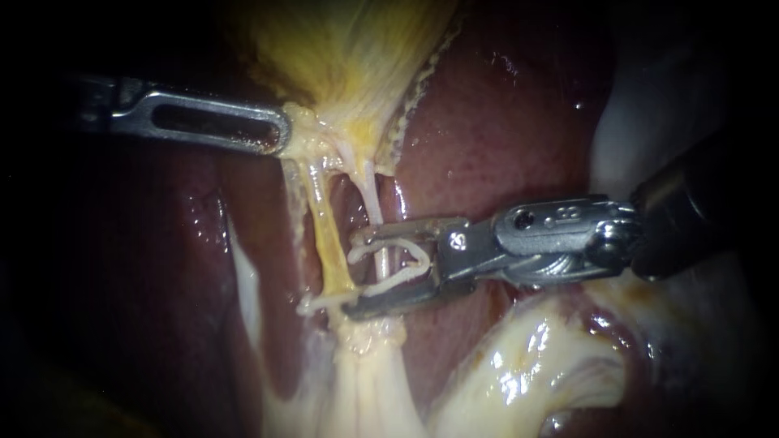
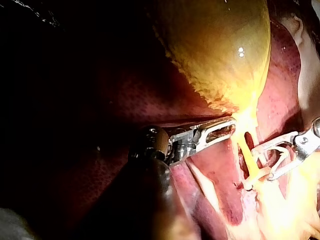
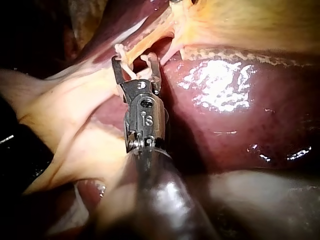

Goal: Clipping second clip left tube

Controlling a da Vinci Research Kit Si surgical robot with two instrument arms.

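The left instrument (image 1: 277,134) reaches in level, its slotted jaws closed on the narrow lower end of the gallbladder (image 1: 349,49). The right instrument (image 1: 355,273) lies below the gallbladder with its wrist straight. Its jaws are spread wide, with an open white clip (image 1: 422,258) seated between them.

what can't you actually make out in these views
- Endoscope view: whether the clip fully spans the left tube; its open ends merge with pale tissue.
- Right wrist view: most of the clip, hidden by the right instrument.
- Left wrist view: pale tissue beside the clip, washed out by glare.
- Endoscope view: the left instrument shaft, lost in darkness.
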